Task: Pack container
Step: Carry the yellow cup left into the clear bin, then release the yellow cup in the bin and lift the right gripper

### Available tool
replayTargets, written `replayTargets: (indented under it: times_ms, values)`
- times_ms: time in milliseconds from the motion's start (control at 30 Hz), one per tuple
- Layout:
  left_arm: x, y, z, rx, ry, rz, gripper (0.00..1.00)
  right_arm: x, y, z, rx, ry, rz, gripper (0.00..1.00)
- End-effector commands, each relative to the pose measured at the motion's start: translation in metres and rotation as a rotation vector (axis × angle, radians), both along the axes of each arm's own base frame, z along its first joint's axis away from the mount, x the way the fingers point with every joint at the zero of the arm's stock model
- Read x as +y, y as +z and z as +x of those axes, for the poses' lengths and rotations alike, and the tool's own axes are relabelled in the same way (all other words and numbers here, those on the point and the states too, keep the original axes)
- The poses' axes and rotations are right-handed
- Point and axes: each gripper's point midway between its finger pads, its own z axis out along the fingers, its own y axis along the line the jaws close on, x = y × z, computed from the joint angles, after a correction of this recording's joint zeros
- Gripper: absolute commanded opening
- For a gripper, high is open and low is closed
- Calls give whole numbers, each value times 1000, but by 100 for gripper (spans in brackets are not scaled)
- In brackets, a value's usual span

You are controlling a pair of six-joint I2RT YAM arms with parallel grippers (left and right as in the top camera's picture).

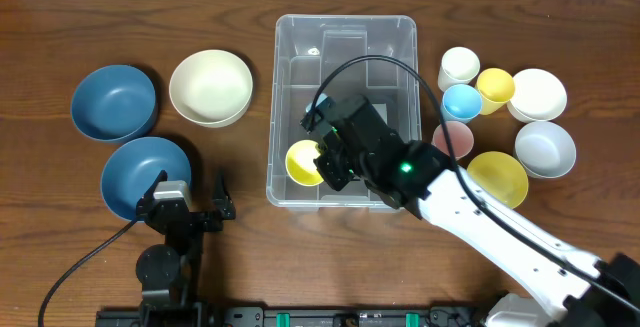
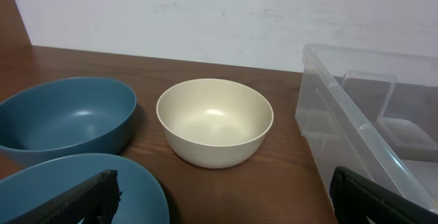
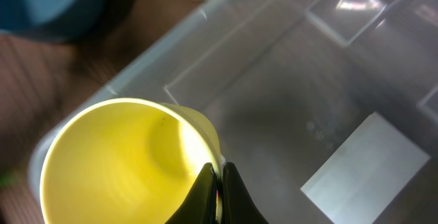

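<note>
Packing looks barely begun. Nearest the front edge of the table, the left gripper (image 1: 188, 207) sits beside a blue bowl (image 1: 145, 175), its fingers spread wide with nothing between them. A little further in, the right gripper (image 3: 220, 183) is above the container (image 1: 275, 107), its fingers pinched tight on the rim of a yellow cup (image 3: 116, 169) at the container's near left corner. The cup hangs above the base. The container stands in the middle of the table, and apart from that cup I see only its bare floor and the white label (image 3: 366, 162). I'd judge one item as good as in but not yet let go, with all the rest to do. Further back on the left, a second blue bowl (image 1: 113, 100) and a cream bowl (image 1: 210, 87) stand on the wood. To the right of the container wait a yellow bowl (image 1: 497, 177), two pale bowls (image 1: 545, 147), and between the container and the pale bowls a huddle of small cups (image 1: 462, 100) in pink, light blue, yellow and white, none packed.
</note>
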Motion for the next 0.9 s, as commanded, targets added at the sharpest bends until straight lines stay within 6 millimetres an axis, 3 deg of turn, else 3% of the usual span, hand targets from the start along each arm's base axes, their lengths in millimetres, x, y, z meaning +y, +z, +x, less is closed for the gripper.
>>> replayTargets:
  times_ms: [0, 867]
  values:
    - [-3, -17, 0, 41, -16, 11, 98, 7, -6, 1, 19, -3, 0, 1]
    - [-3, -17, 0, 41, -16, 11, 98, 10, -52, 4, 108, -25, -68, 1]
